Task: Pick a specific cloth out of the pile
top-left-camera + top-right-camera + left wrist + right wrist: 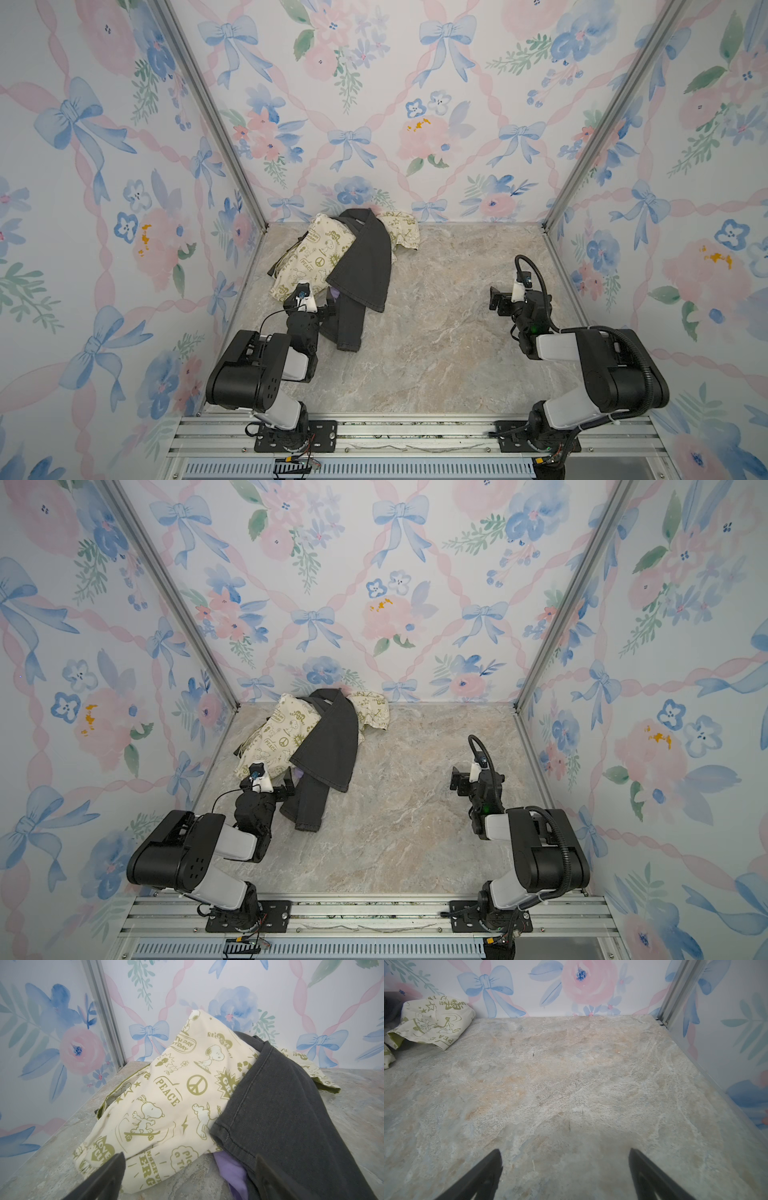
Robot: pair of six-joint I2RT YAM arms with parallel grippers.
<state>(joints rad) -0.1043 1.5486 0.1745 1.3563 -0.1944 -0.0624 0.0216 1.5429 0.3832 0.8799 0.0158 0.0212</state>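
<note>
Three garments, one pile (316, 266): a cream Snoopy-print cloth (166, 1095) sits near the back left corner of the marble-look tabletop (571, 1074). A charcoal garment (291, 1105) is draped across it, and a lavender cloth lies underneath.
Target position: the lavender cloth (230, 1167) shows only as a small fold at the pile's near edge. It is tucked under the charcoal hem, just beside the cream cloth's lower border. In both top views it is a mere sliver (334, 296).
Left gripper (190, 1157): jaws spread wide and holding nothing, low at the pile's near edge. The lavender fold lies towards one finger, not centred between the two.
Right gripper (564, 1150): jaws spread wide and holding nothing, over bare tabletop, well apart from the pile.
Risk, wrong catch: closing on this line would probably pinch the cream border or the charcoal hem, since both crowd the fold.
Risk, dragged pile: the charcoal garment rests on the target, so a pull may carry it along.
Risk, slip: a shallow bite on so little exposed fabric may let go.
Uncertainty: how far the lavender cloth runs beneath the heap cannot be told.
</note>
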